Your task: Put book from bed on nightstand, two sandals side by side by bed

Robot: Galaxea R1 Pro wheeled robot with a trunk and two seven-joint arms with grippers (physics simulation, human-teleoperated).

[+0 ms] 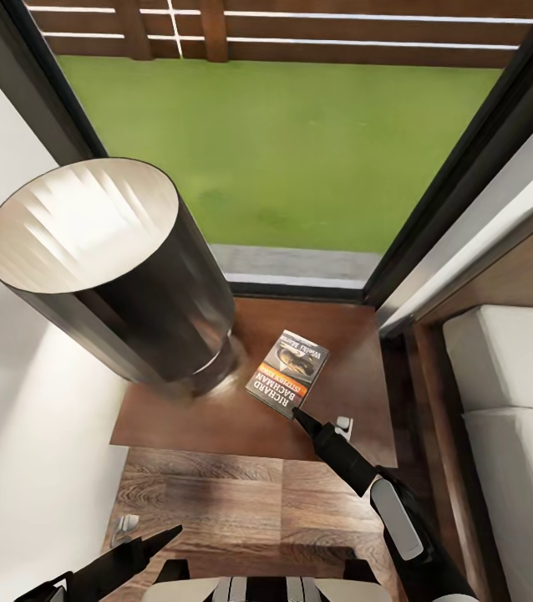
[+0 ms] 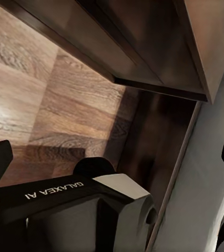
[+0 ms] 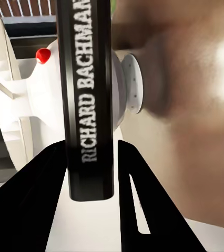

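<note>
The book [image 1: 287, 374], grey and orange with a dark picture, is held above the dark-brown nightstand [image 1: 216, 426] beside the lamp. My right gripper [image 1: 298, 414] reaches to its near edge. In the right wrist view the black spine of the book [image 3: 88, 94] stands between the two fingers, which press its sides, so the right gripper [image 3: 91, 149] is shut on it. My left gripper [image 1: 149, 533] hangs low over the wood floor in front of the nightstand. Its fingers stand wide apart in the left wrist view, with nothing between them. The sandals are out of view.
A large dark cylindrical lamp [image 1: 108, 267] takes up the nightstand's left half. Behind it a dark-framed window [image 1: 283, 150] shows grass. The bed's pale mattress [image 1: 517, 418] and brown frame [image 1: 434, 393] lie to the right. A white wall [image 1: 16, 435] closes the left.
</note>
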